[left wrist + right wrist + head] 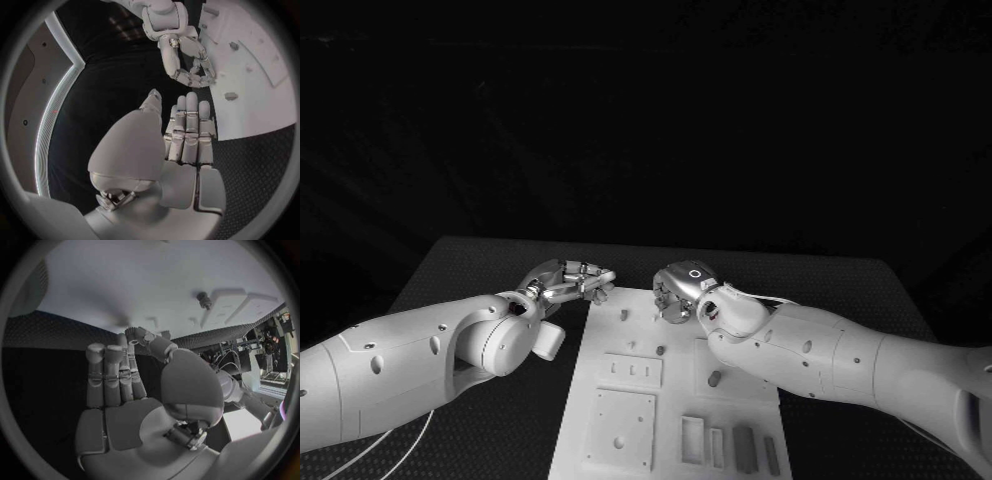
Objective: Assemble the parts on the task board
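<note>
Head view: task board point(678, 400) lengthwise mid-tabletop point(488, 270), small parts point(715, 378) scattered on it. Left hand point(568, 281) just off far left corner, right hand point(684, 290) over far edge; both with fingers apart, holding nothing. Bare tabletop beyond.

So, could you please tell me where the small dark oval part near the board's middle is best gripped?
Probably across its narrow width, fingers coming straight down from above: the oval part lies low on the task board, with bare board on both long sides.
</note>
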Controlling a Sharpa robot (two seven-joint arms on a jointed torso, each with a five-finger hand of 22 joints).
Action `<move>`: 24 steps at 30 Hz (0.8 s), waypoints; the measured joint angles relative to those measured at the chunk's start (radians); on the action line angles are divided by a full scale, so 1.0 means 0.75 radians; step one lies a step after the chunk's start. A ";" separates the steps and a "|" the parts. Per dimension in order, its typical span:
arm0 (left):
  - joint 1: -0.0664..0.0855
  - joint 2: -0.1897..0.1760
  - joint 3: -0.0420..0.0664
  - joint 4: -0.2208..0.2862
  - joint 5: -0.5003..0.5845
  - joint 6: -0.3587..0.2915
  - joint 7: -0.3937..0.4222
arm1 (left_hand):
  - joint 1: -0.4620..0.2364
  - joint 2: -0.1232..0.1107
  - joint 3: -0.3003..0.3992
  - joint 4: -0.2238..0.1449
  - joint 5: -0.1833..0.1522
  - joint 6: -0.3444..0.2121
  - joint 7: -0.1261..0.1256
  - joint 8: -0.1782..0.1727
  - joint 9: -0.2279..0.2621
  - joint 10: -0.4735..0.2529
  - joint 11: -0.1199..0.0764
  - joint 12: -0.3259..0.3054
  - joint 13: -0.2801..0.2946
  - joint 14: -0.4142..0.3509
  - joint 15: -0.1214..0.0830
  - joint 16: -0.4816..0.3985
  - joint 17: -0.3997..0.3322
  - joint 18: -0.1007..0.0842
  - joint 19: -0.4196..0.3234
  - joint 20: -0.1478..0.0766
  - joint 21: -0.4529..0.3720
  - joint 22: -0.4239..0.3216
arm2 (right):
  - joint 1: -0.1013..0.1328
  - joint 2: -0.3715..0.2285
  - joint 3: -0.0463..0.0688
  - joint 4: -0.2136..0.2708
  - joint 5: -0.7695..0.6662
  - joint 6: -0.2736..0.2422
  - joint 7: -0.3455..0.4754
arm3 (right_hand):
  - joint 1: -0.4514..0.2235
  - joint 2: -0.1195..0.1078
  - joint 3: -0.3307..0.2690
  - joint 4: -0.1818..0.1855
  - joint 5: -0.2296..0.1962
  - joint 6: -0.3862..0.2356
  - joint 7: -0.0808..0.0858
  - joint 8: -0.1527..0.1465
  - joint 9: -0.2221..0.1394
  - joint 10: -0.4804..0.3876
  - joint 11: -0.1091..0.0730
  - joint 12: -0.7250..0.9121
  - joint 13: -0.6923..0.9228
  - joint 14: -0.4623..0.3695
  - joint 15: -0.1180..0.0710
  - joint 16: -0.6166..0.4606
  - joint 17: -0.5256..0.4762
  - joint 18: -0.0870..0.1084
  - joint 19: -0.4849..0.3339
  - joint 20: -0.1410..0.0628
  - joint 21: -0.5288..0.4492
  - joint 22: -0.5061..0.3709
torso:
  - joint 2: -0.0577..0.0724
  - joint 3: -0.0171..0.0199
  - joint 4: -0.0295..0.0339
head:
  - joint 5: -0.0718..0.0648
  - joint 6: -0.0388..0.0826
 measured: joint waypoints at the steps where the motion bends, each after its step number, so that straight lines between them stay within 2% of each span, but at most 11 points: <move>1: 0.000 0.000 0.000 0.000 0.000 0.000 0.000 | 0.000 0.000 -0.001 -0.001 0.000 0.000 0.000 0.000 0.000 0.000 0.000 0.000 0.000 0.000 0.000 0.000 0.000 0.000 0.000 0.000 0.000 0.000 | 0.000 0.001 0.000 -0.001 0.005 0.001 0.000 | 0.001 -0.016 0.002 0.002 0.010 -0.018 0.010 -0.013 -0.002 -0.014 0.008 -0.011 0.002 -0.011 0.003 0.000 -0.005 0.000 -0.011 -0.001 0.000 0.000 | 0.000 0.0000 0.0000 | 0.000 0.000; 3: 0.000 0.000 0.000 -0.001 0.000 0.000 0.000 | 0.000 0.000 -0.001 -0.001 0.000 0.000 0.000 0.000 0.000 0.000 0.000 0.000 0.000 0.000 0.000 0.000 0.000 0.000 0.000 0.000 0.000 0.000 | -0.001 0.002 -0.001 -0.003 0.016 0.002 0.002 | 0.014 -0.031 0.005 0.007 -0.002 -0.083 0.032 -0.051 -0.020 -0.095 0.037 -0.026 0.033 -0.019 0.018 0.000 -0.011 0.000 -0.016 -0.002 -0.001 0.000 | 0.000 0.0000 -0.0001 | 0.001 0.000; 4: 0.000 0.000 0.000 -0.001 0.000 0.000 0.000 | 0.000 0.000 -0.001 -0.001 0.000 0.000 0.000 0.000 0.000 0.000 0.000 0.000 0.000 0.000 0.000 0.000 0.000 0.000 0.000 0.000 0.000 0.000 | -0.001 0.002 -0.001 -0.003 0.021 0.002 0.003 | 0.024 -0.049 0.003 0.017 -0.015 -0.128 0.051 -0.076 -0.032 -0.153 0.055 -0.026 0.031 -0.017 0.039 0.003 -0.015 0.000 -0.016 -0.002 -0.001 0.000 | 0.001 -0.0001 -0.0003 | 0.001 0.000; 7: 0.000 0.001 0.000 -0.006 0.000 0.000 0.000 | 0.000 0.000 -0.001 -0.001 0.000 0.000 0.000 0.000 0.000 0.000 0.000 0.000 0.000 0.000 0.000 0.000 0.000 0.000 0.000 0.000 0.000 0.000 | -0.002 0.001 -0.001 -0.002 0.036 0.000 0.005 | 0.021 -0.097 -0.011 0.036 -0.027 -0.183 0.078 -0.103 -0.045 -0.231 0.076 -0.026 -0.004 -0.020 0.065 0.008 -0.023 0.000 -0.016 -0.002 -0.001 0.000 | 0.001 -0.0003 -0.0005 | 0.001 0.000; 10: 0.000 0.003 0.000 -0.008 0.000 0.000 0.000 | 0.000 0.000 -0.001 -0.001 0.000 0.000 0.000 0.000 0.000 0.000 0.000 0.000 0.000 0.000 0.000 0.000 0.000 0.000 0.000 0.000 0.000 0.000 | -0.001 0.000 -0.001 -0.001 0.048 -0.005 0.006 | 0.023 -0.135 -0.020 0.045 -0.027 -0.223 0.093 -0.120 -0.052 -0.287 0.090 -0.026 -0.024 -0.033 0.078 0.009 -0.030 -0.007 -0.028 0.001 0.000 0.000 | 0.001 -0.0001 -0.0006 | -0.002 0.000; 12: 0.000 0.003 0.000 -0.009 0.000 0.000 0.000 | 0.000 0.000 -0.001 -0.001 0.000 -0.005 0.005 0.000 0.000 0.000 0.000 -0.005 0.000 0.000 0.000 0.000 0.000 0.000 0.000 0.000 0.000 0.001 | -0.001 -0.001 -0.001 -0.001 0.054 -0.009 0.006 | 0.021 -0.139 -0.028 0.054 -0.027 -0.233 0.099 -0.122 -0.052 -0.303 0.098 -0.026 -0.032 -0.041 0.086 0.009 -0.034 -0.014 -0.032 0.005 -0.007 0.000 | 0.001 -0.0001 -0.0006 | -0.004 0.001; 18: 0.000 0.002 0.000 -0.010 0.000 0.000 0.000 | 0.000 0.000 -0.001 -0.001 0.000 -0.005 0.005 0.000 0.000 0.000 0.000 -0.005 0.000 0.000 0.000 0.000 0.000 0.000 0.000 0.000 -0.005 0.001 | -0.001 -0.013 -0.001 0.011 0.065 -0.027 0.004 | 0.026 -0.145 -0.032 0.057 -0.027 -0.238 0.104 -0.122 -0.052 -0.305 0.101 -0.026 -0.037 -0.045 0.090 0.009 -0.038 -0.014 -0.037 0.010 -0.007 0.000 | 0.003 -0.0001 -0.0012 | -0.007 0.003; 24: 0.000 -0.003 0.000 -0.010 0.000 0.000 0.000 | 0.000 0.000 -0.006 0.001 0.000 -0.005 0.005 0.000 0.000 0.000 0.000 -0.005 0.000 0.000 0.000 0.000 0.000 -0.001 0.000 0.000 -0.005 0.001 | 0.005 -0.067 0.001 0.076 0.083 -0.046 0.005 | 0.026 -0.145 -0.036 0.061 -0.027 -0.240 0.105 -0.122 -0.052 -0.310 0.105 -0.026 -0.039 -0.047 0.091 0.018 -0.042 -0.019 -0.044 0.008 -0.007 0.000 | 0.003 0.0015 -0.0029 | -0.006 0.009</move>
